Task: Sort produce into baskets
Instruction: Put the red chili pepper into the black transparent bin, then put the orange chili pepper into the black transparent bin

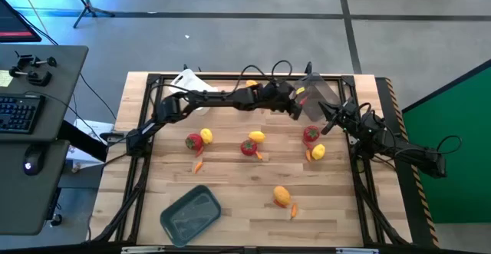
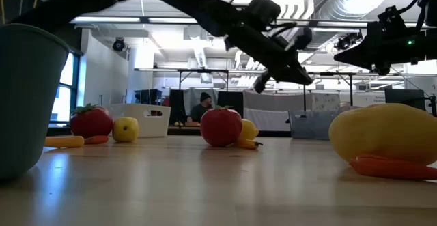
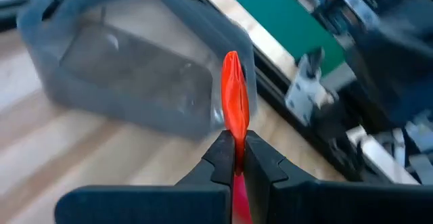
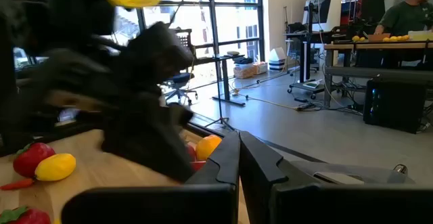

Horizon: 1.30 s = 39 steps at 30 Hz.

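My left gripper (image 3: 237,146) is shut on a thin orange-red piece (image 3: 235,102) and hangs above the table's far right part (image 1: 299,104), just before the dark see-through basket (image 3: 135,68) (image 1: 318,97). The white basket (image 1: 188,79) stands at the far left and the grey-blue basket (image 1: 190,214) at the near left. Red fruits (image 1: 194,141) (image 1: 248,147) (image 1: 311,134) and yellow fruits (image 1: 206,136) (image 1: 257,136) (image 1: 318,152) lie on the table. My right gripper (image 4: 239,149) is shut with nothing in it, at the right edge (image 1: 330,114). My left gripper pinches the thin orange-red piece between its two fingers (image 3: 216,156). The piece lies along the fingers, and its free end (image 3: 233,68) sticks out past the fingertips toward the see-through basket. It is lifted clear of the table.
An orange-yellow fruit (image 1: 281,196) with a thin orange piece (image 1: 292,210) beside it lies near the front middle. Another thin piece (image 1: 198,166) lies by the left fruits. My right arm (image 1: 383,139) rests along the table's right side, close to the see-through basket.
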Tool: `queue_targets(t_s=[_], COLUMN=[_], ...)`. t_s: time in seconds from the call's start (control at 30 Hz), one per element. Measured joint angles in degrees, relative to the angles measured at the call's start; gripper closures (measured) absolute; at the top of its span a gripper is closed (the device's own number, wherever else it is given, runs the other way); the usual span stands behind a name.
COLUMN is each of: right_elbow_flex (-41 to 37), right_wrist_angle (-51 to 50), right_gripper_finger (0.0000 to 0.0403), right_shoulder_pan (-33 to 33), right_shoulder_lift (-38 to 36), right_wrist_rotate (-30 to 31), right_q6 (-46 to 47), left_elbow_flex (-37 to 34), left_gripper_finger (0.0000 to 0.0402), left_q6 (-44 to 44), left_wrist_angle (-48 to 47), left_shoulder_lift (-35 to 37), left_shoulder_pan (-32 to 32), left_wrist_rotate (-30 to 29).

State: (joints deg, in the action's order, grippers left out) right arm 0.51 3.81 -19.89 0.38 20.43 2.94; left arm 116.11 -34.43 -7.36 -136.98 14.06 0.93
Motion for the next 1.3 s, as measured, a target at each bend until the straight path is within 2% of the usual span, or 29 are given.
queue_targets(t_s=[0.27, 0.4, 0.53, 0.7, 1.13, 1.23, 1.3], right_elbow_flex=[0.0, 0.0, 0.0, 0.0, 0.0, 0.0, 0.0], right_wrist_angle=[0.0, 0.0, 0.0, 0.0, 0.0, 0.0, 0.0], right_gripper_finger=[0.0402, 0.0402, 0.0402, 0.0402, 0.0402, 0.0402, 0.0402], right_shoulder_pan=[0.0, 0.0, 0.0, 0.0, 0.0, 0.0, 0.0], right_shoulder_lift=[0.0, 0.0, 0.0, 0.0, 0.0, 0.0, 0.0], right_wrist_rotate=[0.0, 0.0, 0.0, 0.0, 0.0, 0.0, 0.0], right_q6=[0.0, 0.0, 0.0, 0.0, 0.0, 0.0, 0.0], left_elbow_flex=[15.1, 18.8, 18.6, 18.7, 18.7, 18.7, 18.6], left_gripper_finger=[0.0401, 0.0401, 0.0401, 0.0389, 0.0271, 0.0273, 0.0292], left_q6=[-2.1, -4.2, -5.4, -2.6, 1.2, 4.7, 8.8], left_wrist_angle=[0.0, 0.1, 0.9, 1.6, 1.3, 1.2, 0.3], left_shoulder_lift=[-11.5, -15.5, -16.1, -16.1, -16.1, -15.9, -14.7], left_shoulder_pan=[1.4, 2.2, 2.9, 3.4, 4.1, 4.4, 4.3], left_wrist_rotate=[0.1, 0.3, 0.3, 0.0, 1.0, 3.6, 4.1])
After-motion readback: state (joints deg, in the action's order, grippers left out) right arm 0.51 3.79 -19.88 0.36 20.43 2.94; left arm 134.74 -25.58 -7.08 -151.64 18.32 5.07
